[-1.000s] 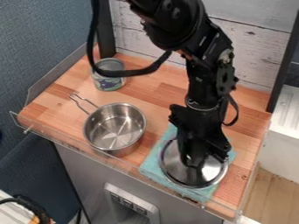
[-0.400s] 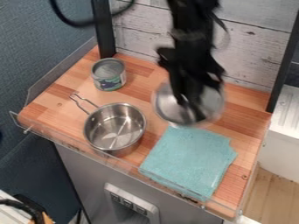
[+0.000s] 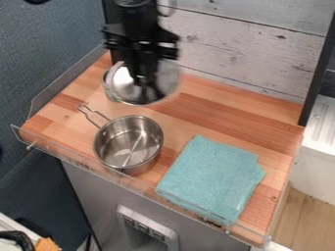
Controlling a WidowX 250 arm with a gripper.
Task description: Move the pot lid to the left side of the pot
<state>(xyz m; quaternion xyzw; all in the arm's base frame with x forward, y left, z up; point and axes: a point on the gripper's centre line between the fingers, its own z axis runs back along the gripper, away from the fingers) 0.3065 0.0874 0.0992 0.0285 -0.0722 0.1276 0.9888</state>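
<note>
Silver metal, round and shiny, the pot lid (image 3: pixel 122 84) hung in the air beneath the black two-finger gripper (image 3: pixel 145 81), whose fingers were pinched on its top near the middle. The gripper hung down from the top edge of the view, left of centre. The lid was over the back left part of the light-brown wooden counter (image 3: pixel 229 109), farther back than the open stainless-steel pot (image 3: pixel 129 144), and not yet set down at the pot's left side. The pot stood upright near the front edge, its wire handle (image 3: pixel 93 116) pointing toward the back left. A metal can (image 3: pixel 110 90) was hidden by the lid. To the right of the pot, and apart from it, a folded teal cloth (image 3: pixel 212 179) lay flat. Behind the counter rose a whitewashed wood-plank panel (image 3: pixel 249 59).
</note>
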